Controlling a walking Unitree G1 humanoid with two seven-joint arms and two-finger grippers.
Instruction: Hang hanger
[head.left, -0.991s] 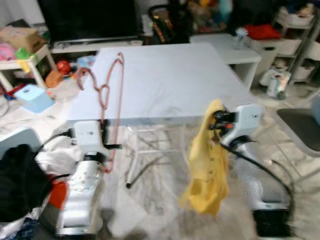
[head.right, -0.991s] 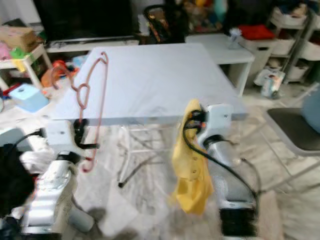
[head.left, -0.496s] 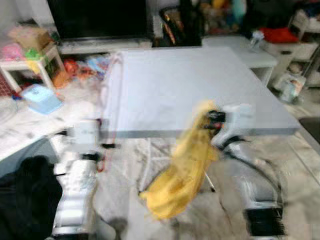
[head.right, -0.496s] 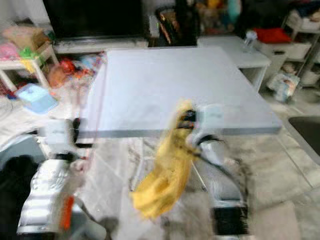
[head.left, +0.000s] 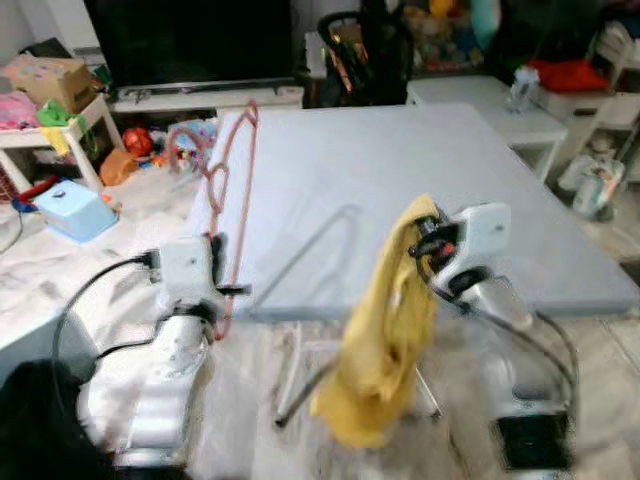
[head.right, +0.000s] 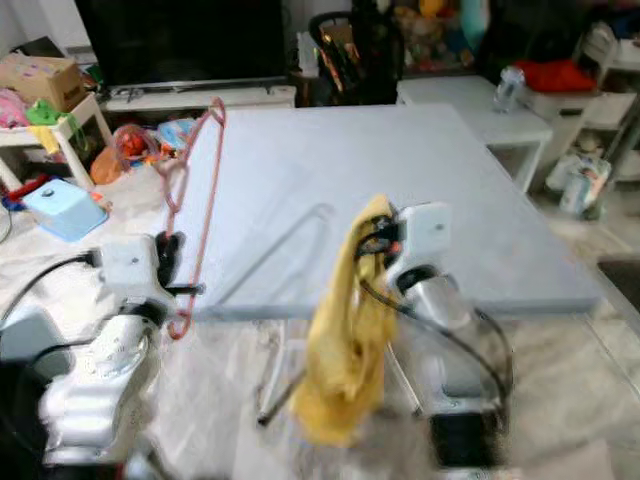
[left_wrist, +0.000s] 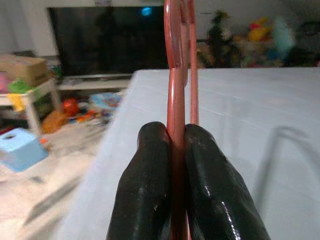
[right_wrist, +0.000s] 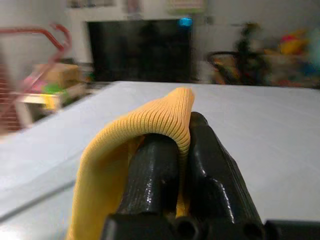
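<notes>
The robot stands at the near edge of a pale grey worktop (head.left: 420, 170) with both arms loaded, so to my eye this is the carrying stage: things are in hand, nothing is hung yet, and no rail or hook to hang on is in sight. The left gripper (head.left: 212, 285), at about 9 o'clock in the head views, has its jaws clamped on a pink hanger (head.left: 235, 190), which stands nearly upright with its hooked top up at 11 o'clock over the worktop's left edge. The right gripper (head.left: 425, 243), near the centre, has its jaws pinched on a fold of a yellow garment (head.left: 385, 330), and the rest of the cloth droops below the worktop's front edge towards 6 o'clock. The next move, I'd judge, calls for bringing the hanger and garment together or finding a place to hook the hanger, keeping both grips firm because the cloth swings freely. The left wrist view gives what the head views cannot: the two black fingers (left_wrist: 150, 185) pressed tight on either side of the thin pink rod. The right wrist view likewise shows the ribbed yellow knit draped over its fingers (right_wrist: 212, 170). Only the head views show the hanger's whole outline; they also show a blue box (head.left: 70, 208) on the floor at 9 o'clock, and a dark television (head.left: 190, 40) at 12.
</notes>
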